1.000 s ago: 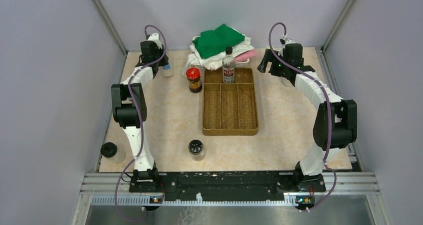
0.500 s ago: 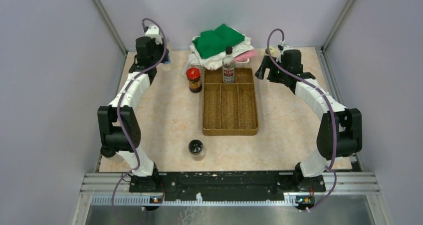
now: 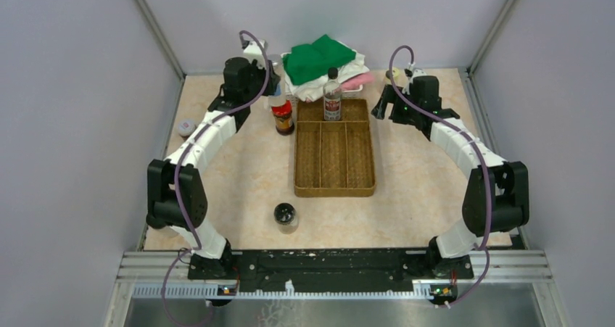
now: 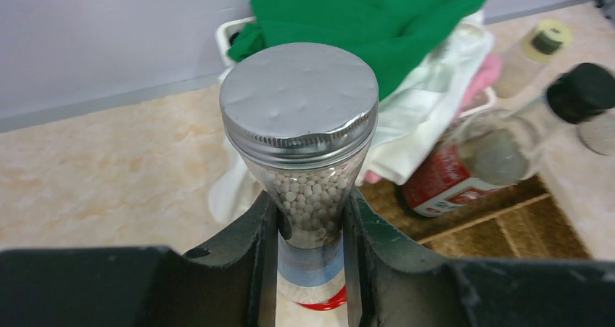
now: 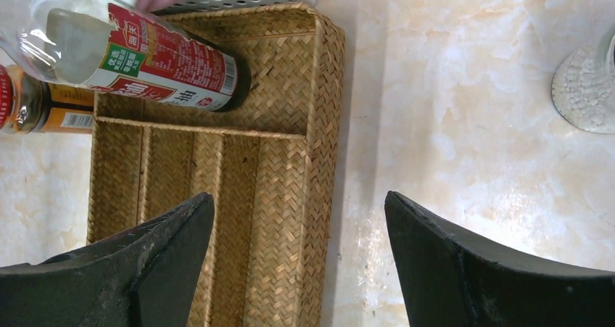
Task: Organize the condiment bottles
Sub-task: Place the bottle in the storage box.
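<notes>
My left gripper is shut on a clear silver-lidded bottle of white beads, held upright. It hangs just above a red-lidded bottle near the tray's back left corner. In the top view the left gripper is at the back, beside the cloths. A tall black-capped bottle with a red label stands in the rear compartment of the brown tray. My right gripper is open and empty, above the tray's right rim. A black-lidded jar stands near the front.
Green and white cloths are piled behind the tray. A yellowish-lidded bottle stands at the back right, and a small pale-lidded jar by the left wall. A clear glass jar sits right of my right gripper.
My left arm has swung right from the back left corner, carrying the silver-lidded bottle to above the red-lidded one. The right gripper has shifted slightly toward the front.
</notes>
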Controlling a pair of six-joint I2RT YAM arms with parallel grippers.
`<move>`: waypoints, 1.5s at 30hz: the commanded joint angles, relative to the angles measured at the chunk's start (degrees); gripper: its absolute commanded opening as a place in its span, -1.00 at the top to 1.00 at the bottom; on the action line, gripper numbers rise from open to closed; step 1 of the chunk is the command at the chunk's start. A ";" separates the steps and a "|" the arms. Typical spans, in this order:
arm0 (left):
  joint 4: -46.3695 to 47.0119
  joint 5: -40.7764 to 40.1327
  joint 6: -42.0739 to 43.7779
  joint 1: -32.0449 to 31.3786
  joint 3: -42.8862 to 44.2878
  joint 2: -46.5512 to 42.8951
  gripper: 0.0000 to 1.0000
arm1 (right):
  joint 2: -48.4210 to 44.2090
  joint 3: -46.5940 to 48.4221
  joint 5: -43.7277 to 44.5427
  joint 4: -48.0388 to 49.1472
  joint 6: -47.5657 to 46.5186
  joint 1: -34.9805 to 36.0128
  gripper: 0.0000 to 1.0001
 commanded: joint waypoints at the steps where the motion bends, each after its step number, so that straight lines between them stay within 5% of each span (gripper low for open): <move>1: 7.19 1.74 -1.56 -2.26 5.81 -0.35 0.40 | -2.43 0.08 -0.07 1.81 -0.69 0.29 -0.73; 26: 22.30 3.95 -8.63 -8.33 6.74 14.76 0.39 | 2.19 -1.52 0.16 4.06 -2.93 0.22 -0.73; 37: 27.83 -0.28 -7.89 -9.96 -1.76 14.87 0.38 | 2.43 -3.07 -0.42 4.59 -2.85 0.22 -0.72; 45: 29.46 -2.10 -5.64 -10.42 -4.63 15.79 0.16 | 3.15 -3.45 -1.48 5.21 -2.49 0.24 -0.72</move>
